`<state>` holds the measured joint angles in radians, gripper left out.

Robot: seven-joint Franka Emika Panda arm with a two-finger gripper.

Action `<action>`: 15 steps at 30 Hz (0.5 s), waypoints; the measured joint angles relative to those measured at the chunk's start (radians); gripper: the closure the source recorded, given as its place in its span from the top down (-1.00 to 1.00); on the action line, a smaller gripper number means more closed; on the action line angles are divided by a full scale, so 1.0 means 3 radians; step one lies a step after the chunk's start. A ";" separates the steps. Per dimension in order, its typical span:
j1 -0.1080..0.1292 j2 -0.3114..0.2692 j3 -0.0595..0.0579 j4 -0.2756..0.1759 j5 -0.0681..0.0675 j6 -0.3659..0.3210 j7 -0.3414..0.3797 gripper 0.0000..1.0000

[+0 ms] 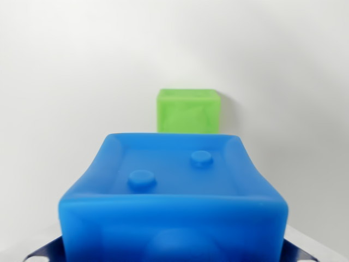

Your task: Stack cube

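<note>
A blue cube (174, 191) with two round studs on its top face fills the lower half of the wrist view, very close to the camera. Only small dark and grey parts of my gripper (174, 254) show, at the bottom left and bottom right corners, flanking the blue cube; it appears shut on that cube. A green cube (188, 111) stands on the white surface beyond the blue cube, a little to the wrist view's right of centre. Its lower edge is hidden behind the blue cube's far rim.
A plain white surface (65, 82) shows above and beside the cubes. No other object shows.
</note>
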<state>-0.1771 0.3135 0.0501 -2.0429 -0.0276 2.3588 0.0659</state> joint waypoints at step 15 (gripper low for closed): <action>-0.0060 0.0176 -0.0003 0.0072 0.0001 0.0076 -0.0077 -1.00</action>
<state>-0.1952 0.3665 0.0492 -2.0212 -0.0274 2.3815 0.0429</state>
